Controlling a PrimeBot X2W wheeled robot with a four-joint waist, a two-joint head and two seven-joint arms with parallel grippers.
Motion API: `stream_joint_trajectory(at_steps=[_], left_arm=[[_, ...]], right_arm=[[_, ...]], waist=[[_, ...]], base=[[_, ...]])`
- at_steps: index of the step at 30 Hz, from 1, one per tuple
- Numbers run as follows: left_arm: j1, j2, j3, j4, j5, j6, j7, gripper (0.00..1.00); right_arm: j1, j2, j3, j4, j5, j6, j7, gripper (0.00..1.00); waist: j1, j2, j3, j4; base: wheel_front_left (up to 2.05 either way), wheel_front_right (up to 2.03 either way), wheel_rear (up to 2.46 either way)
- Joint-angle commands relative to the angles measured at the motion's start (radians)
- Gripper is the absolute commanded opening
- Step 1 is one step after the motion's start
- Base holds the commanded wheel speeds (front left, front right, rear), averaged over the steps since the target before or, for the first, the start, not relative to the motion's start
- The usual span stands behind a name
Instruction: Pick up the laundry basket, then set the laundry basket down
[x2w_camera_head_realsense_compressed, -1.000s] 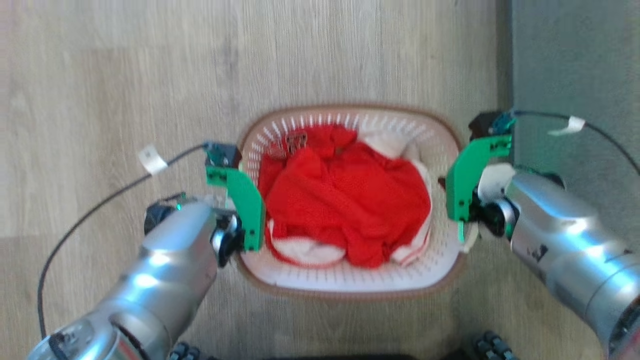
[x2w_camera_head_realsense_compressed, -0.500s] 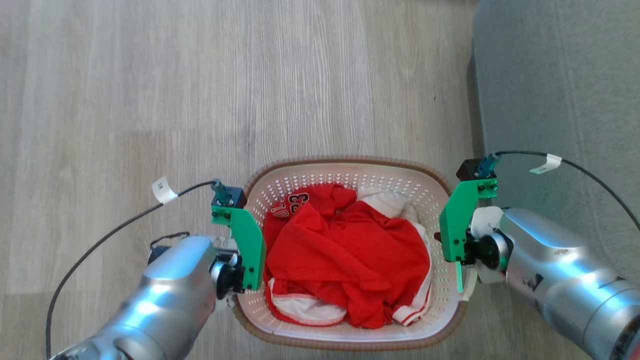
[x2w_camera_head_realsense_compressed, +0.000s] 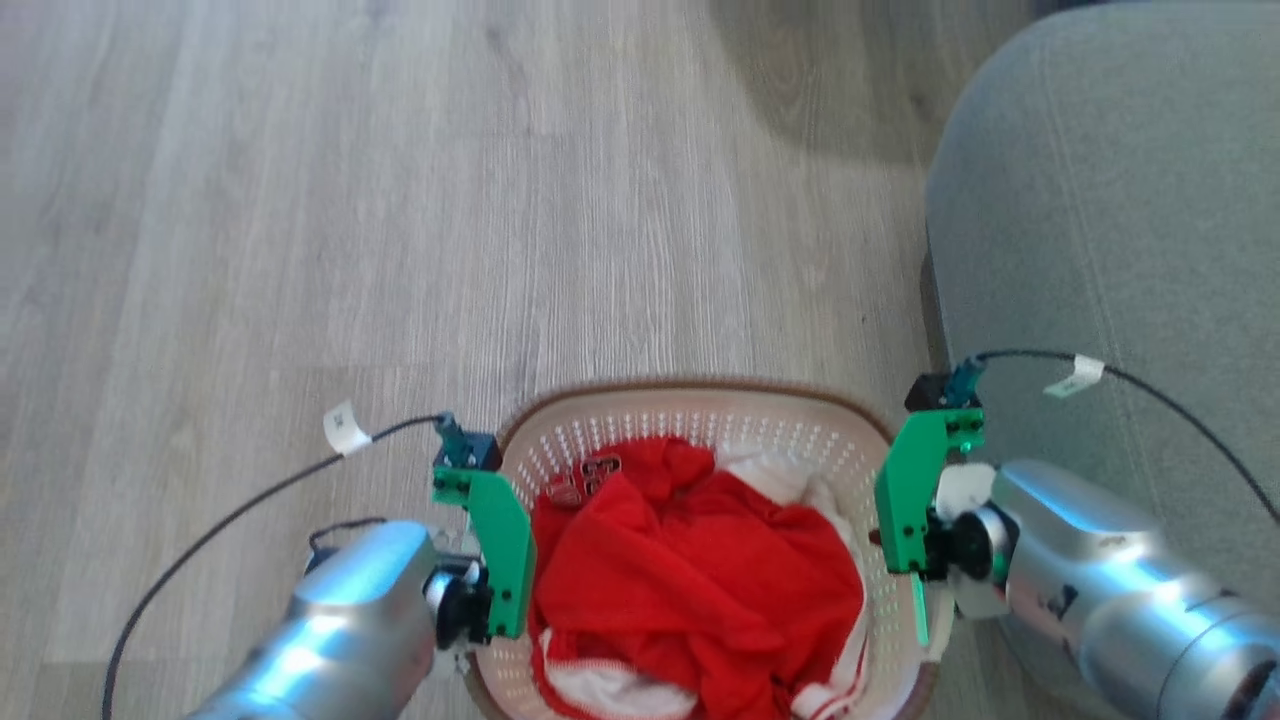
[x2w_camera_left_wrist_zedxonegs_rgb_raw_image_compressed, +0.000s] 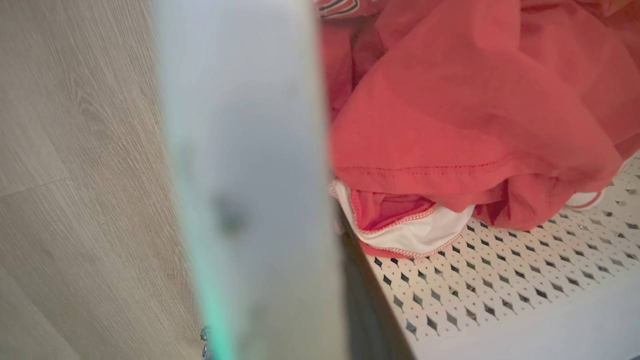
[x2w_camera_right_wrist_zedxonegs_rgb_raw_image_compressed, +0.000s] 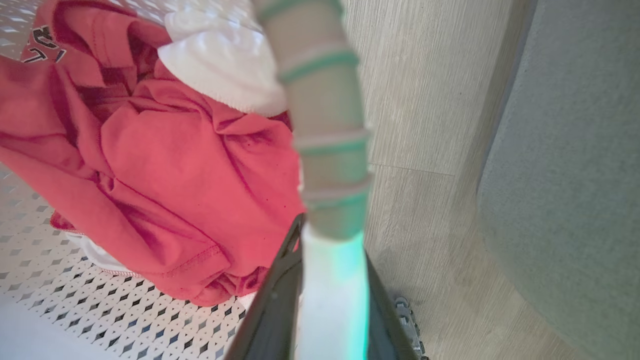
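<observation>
Plastic of the laundry basket (x2w_camera_head_realsense_compressed: 700, 430) is judged stiff yet light, with perforated walls likely to flex if squeezed. The red jersey (x2w_camera_head_realsense_compressed: 690, 570) and white cloth (x2w_camera_right_wrist_zedxonegs_rgb_raw_image_compressed: 220, 75) heaped inside are thought to add little weight. The basket is seen low in the head view, between both arms, over the wooden floor (x2w_camera_head_realsense_compressed: 400, 200) and just beside a grey upholstered seat (x2w_camera_head_realsense_compressed: 1120, 250). The side handles are judged the proper holds, taken evenly so that the load is kept level. The right gripper (x2w_camera_right_wrist_zedxonegs_rgb_raw_image_compressed: 332, 295) is clamped on the right handle (x2w_camera_right_wrist_zedxonegs_rgb_raw_image_compressed: 325, 125). Of the left gripper (x2w_camera_left_wrist_zedxonegs_rgb_raw_image_compressed: 300, 320) one dark finger is seen against the left handle (x2w_camera_left_wrist_zedxonegs_rgb_raw_image_compressed: 250, 175); whether it is closed cannot be told.
</observation>
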Motion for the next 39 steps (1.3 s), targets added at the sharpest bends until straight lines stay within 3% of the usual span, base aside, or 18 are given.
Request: stream_joint_trajectory(at_steps=[1, 17, 39], left_arm=[[-0.02, 0.002, -0.018, -0.041, 0.014, -0.033, 0.01, 0.0], [0.052, 0.051, -0.052, -0.153, -0.033, -0.033, 0.131, 0.0], [0.058, 0.053, -0.062, -0.152, -0.047, -0.033, 0.125, 0.0]], right_arm=[[0.002, 0.031, 0.013, -0.035, -0.008, 0.025, 0.01, 0.0], [0.045, 0.071, 0.018, -0.012, 0.025, 0.025, 0.046, 0.0], [0.048, 0.073, 0.021, -0.01, 0.026, 0.025, 0.044, 0.0]], waist=[[0.0001, -0.0001, -0.034, 0.009], [0.0001, -0.0001, -0.14, 0.029], [0.0001, -0.0001, -0.148, 0.032]], base=[[0.0, 0.0, 0.0], [0.0, 0.0, 0.0], [0.0, 0.0, 0.0]])
